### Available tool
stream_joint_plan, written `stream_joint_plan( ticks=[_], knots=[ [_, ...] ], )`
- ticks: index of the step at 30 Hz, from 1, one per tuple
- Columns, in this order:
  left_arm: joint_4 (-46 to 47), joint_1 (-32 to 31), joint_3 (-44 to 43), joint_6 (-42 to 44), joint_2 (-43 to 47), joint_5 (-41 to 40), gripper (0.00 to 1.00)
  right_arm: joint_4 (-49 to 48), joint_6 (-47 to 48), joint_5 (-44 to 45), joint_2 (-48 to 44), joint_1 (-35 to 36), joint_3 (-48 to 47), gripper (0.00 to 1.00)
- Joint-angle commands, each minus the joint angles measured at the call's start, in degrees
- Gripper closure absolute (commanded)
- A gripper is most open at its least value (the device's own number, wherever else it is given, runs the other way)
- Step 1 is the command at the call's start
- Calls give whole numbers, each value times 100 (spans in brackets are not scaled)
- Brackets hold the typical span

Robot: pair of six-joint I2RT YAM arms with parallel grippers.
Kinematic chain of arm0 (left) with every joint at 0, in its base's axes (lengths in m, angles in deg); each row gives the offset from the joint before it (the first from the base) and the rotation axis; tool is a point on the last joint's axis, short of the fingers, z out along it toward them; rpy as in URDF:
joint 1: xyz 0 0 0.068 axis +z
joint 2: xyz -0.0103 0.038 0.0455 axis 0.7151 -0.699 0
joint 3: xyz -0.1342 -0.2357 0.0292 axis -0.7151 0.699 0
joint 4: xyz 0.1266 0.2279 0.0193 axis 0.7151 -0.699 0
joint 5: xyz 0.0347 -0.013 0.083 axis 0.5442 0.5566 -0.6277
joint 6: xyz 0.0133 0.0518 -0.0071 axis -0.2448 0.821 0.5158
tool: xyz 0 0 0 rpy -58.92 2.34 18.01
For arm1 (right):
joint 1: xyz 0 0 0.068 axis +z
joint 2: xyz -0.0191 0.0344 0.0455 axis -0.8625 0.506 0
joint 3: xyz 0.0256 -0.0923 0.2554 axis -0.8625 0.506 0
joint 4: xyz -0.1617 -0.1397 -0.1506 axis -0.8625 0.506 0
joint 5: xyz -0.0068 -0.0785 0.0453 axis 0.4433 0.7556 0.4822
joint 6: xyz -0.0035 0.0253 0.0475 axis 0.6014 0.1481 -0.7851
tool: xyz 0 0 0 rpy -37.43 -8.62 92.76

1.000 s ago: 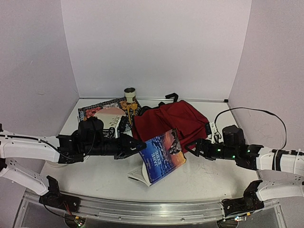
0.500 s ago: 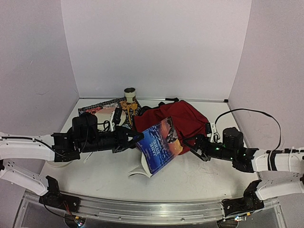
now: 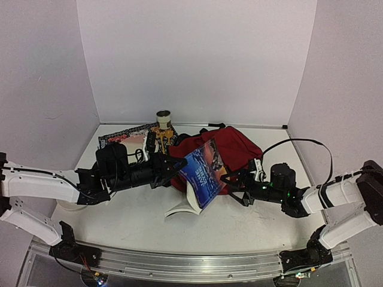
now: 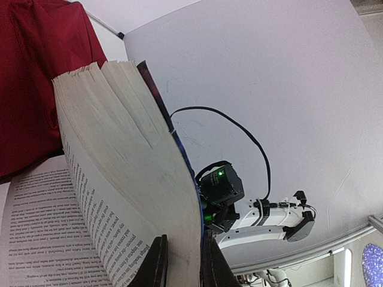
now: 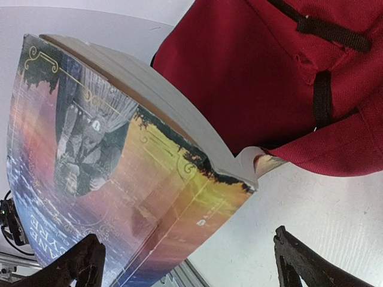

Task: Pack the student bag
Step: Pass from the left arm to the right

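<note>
Dark-red fabric fills the middle of the top view: the student bag [image 3: 230,143] lies slumped on the white table [image 3: 257,221], slightly right of centre. The left gripper [image 3: 175,170] is clamped on a thick paperback book [image 3: 203,173], held tilted up against the bag's near side, probably to feed it inside. The right gripper [image 3: 232,179], spread wide and holding nothing, sits just right of the book, likely ready to steady it or the bag. A cup [image 3: 163,118] and some flat printed matter [image 3: 122,139] sit at the back left, between plain pale lilac walls. From the left wrist, two fingers [image 4: 157,263] at the bottom edge pinch the cover with a block of pages, while loose pages fan out to the lower left and the bag fills the upper left corner. From the right wrist, the parted fingers [image 5: 84,263] frame the sunset-coloured cover at left, with the bag upper right and bare white tabletop at lower right
</note>
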Motion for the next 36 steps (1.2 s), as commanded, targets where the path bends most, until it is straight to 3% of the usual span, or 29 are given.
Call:
stream_joint_plan(
  ticks=[1, 5, 17, 27, 36],
  knots=[
    [1896, 12, -202, -267, -63, -38, 100, -1076, -388, -254, 393, 91, -234, 2],
    [1942, -1, -477, -201, -117, 35, 100, -1515, -578, -423, 603, 111, -396, 2],
    [1976, -3, -1092, -124, -317, 285, 100, -1589, -687, -712, 434, 113, -1387, 5],
    [1987, -1, -990, -209, -325, 269, 100, -1829, -630, -674, 348, 114, -1630, 34],
    [1983, 3, 201, -638, -64, -172, 100, -1976, -385, -538, 346, 113, -1538, 76]
  ],
)
